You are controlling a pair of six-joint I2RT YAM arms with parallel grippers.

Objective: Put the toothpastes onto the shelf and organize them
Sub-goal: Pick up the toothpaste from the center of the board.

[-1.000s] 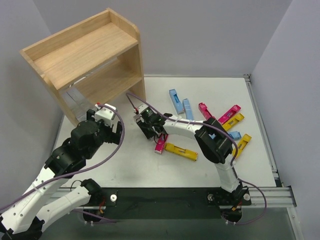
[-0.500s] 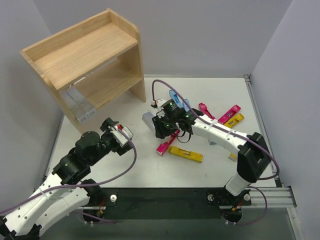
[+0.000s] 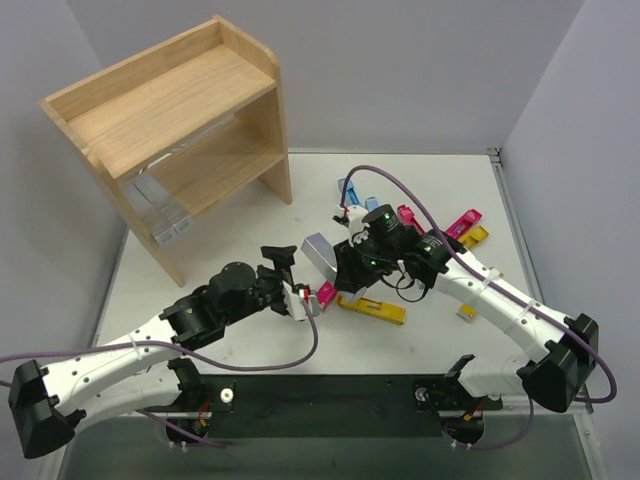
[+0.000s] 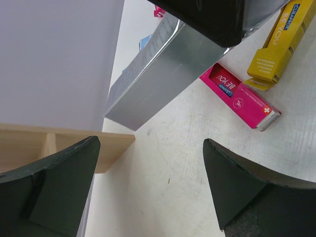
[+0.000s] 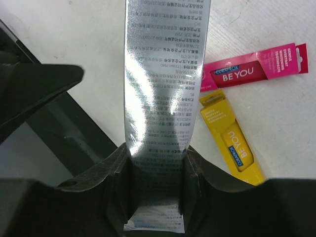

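Right claw (image 5: pixel 157 173) clamped on silver-grey carton (image 5: pixel 163 89), held above table (image 3: pixel 230 225). Left claw (image 4: pixel 153 177) apart, empty. Magenta carton (image 5: pixel 247 71) and yellow carton (image 5: pixel 232 148) marked "CURAPROX BE YOU". Shelf (image 3: pixel 170 110) lower tier holds shelved cartons (image 3: pixel 160 215), silver-grey.

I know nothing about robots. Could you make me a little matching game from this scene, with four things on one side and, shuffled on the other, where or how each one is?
Things:
1. silver carton
2. magenta carton
3. left gripper
4. shelf

States:
A. jaws wide apart, holding nothing
B. standing at the far left of the table
C. clamped in the right gripper
D. lying flat on the table

Pairs: 1-C, 2-D, 3-A, 4-B
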